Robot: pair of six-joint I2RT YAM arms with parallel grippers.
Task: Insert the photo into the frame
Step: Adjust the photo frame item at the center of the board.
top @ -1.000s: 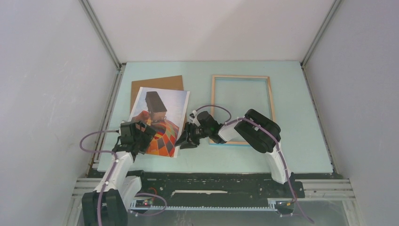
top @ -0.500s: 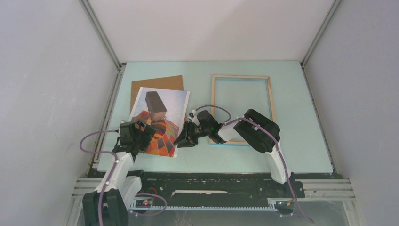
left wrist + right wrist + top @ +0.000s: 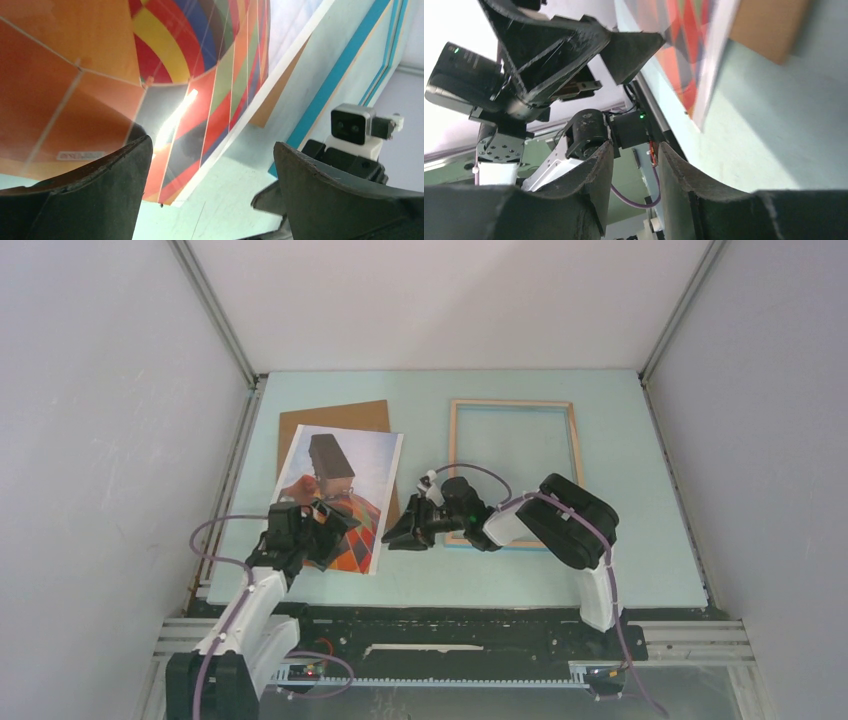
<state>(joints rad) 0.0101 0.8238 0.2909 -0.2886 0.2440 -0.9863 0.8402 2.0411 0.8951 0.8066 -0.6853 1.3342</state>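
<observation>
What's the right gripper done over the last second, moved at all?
Yes. The right gripper has slid slightly right, away from the photo and toward the frame, whose left rail has not shifted.

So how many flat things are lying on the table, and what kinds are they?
Photo: 1
Frame: 1
Brown board: 1
Total: 3
</observation>
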